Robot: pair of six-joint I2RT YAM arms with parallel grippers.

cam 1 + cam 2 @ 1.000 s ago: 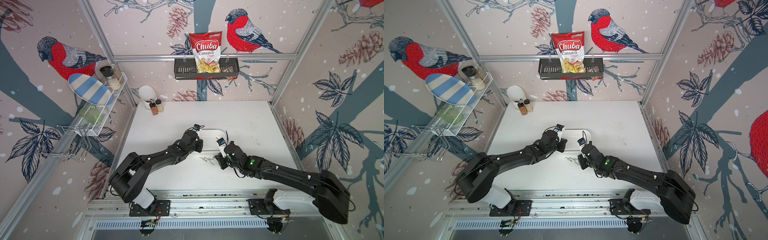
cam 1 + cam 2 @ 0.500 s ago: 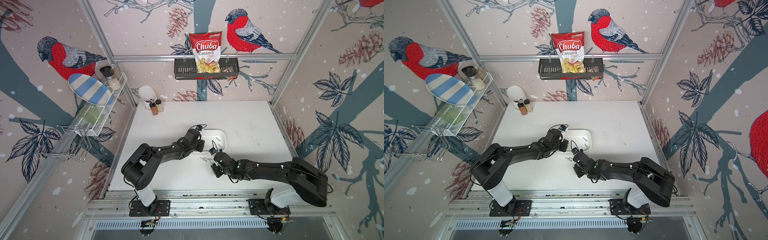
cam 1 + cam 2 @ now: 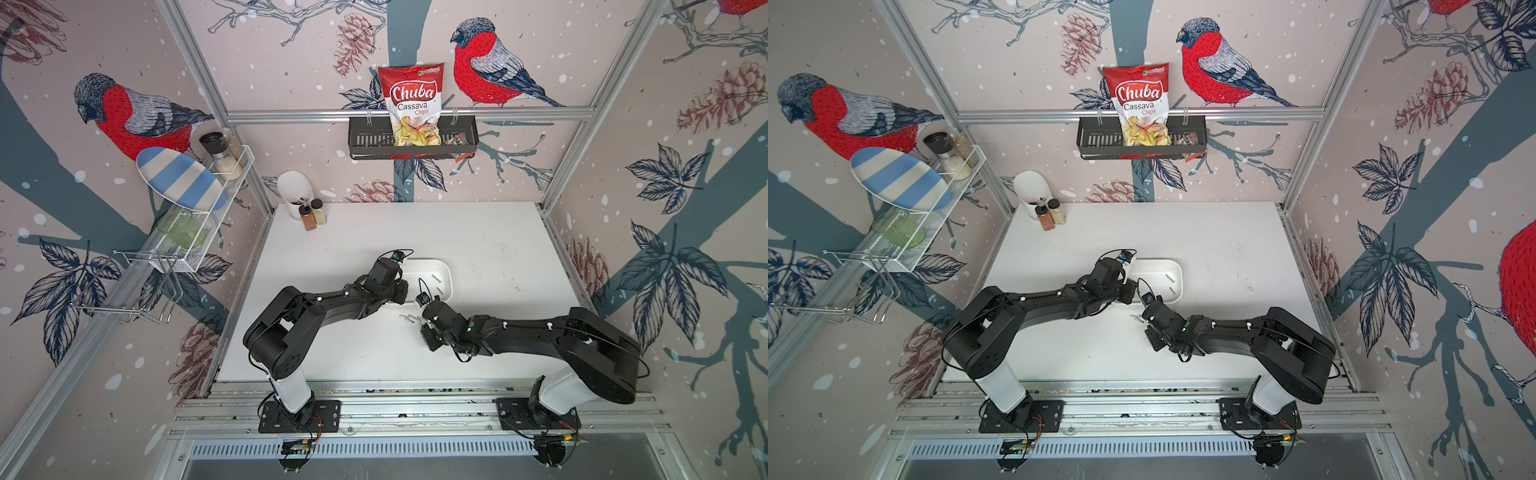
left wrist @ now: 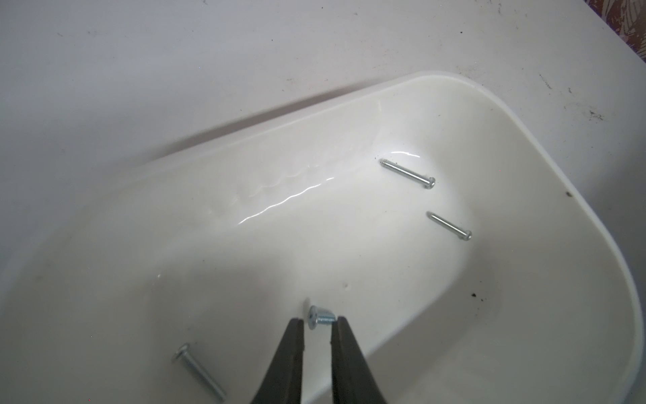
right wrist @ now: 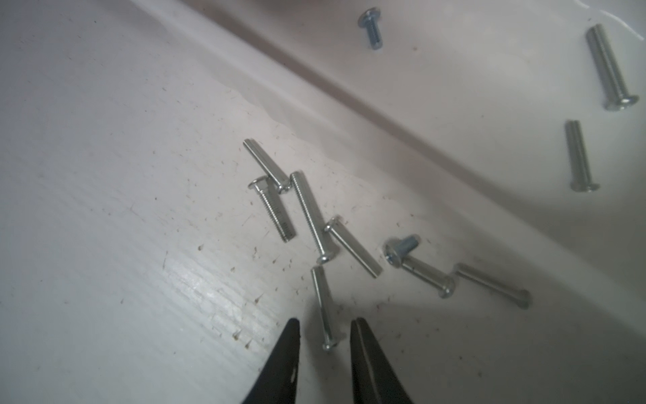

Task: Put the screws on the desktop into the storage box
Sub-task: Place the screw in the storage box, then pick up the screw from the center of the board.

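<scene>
since a second ago my right fingers (image 5: 292,339) have drawn back from the rim of the storage box (image 3: 449,276) and come down over the loose screws (image 3: 409,319) on the bench (image 3: 478,232), while my left fingers (image 4: 295,335) have stayed over the box's left end. my left fingers are slightly spread inside the box, with a short screw (image 4: 320,319) right at their tips; i cannot tell whether it still touches them. three long screws lie on the box floor, two near its right end and one close by my left fingers. my right fingers are spread low over the bench, one on each side of the head end of a long screw (image 5: 325,307), not pinching it. that one belongs to a loose cluster of eight on the bench, some touching each other, just beside the box's near wall. in both top views the box sits mid-bench, with the cluster between it and my right fingers.
</scene>
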